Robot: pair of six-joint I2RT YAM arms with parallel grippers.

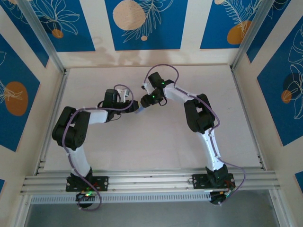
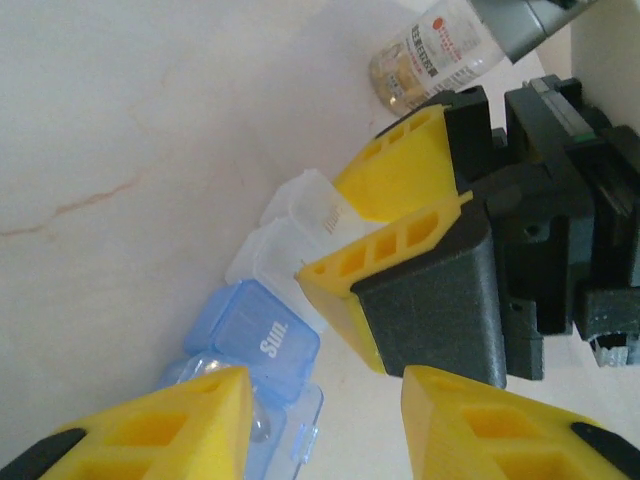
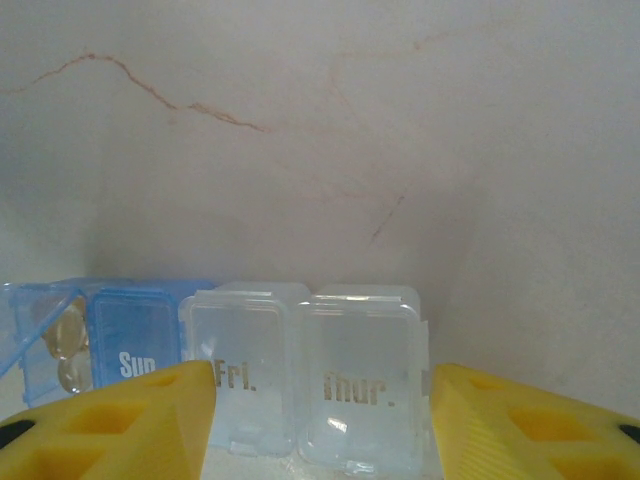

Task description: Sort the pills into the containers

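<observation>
The pill box (image 3: 300, 380) lies flat on the table, with clear lids marked "Fri." and "Thur." and a blue lid marked "Sun." (image 2: 262, 335). Beside "Sun.", an end compartment has its lid up and holds round amber pills (image 3: 68, 345). My right gripper (image 3: 320, 430) is open, its yellow fingers (image 2: 400, 165) standing either side of the box's clear end. The left gripper (image 2: 330, 425) is open over the blue end, and one finger hides part of the open compartment. A clear vial (image 2: 430, 55) with tan pills lies beyond the right gripper. From above, both grippers meet over the box (image 1: 140, 111).
The tabletop (image 1: 156, 142) is pale with faint brown veins. Low metal rails (image 1: 248, 118) and blue-patterned walls (image 1: 284, 94) bound it on three sides. The right gripper's black body (image 2: 540, 220) crowds the space just right of the box.
</observation>
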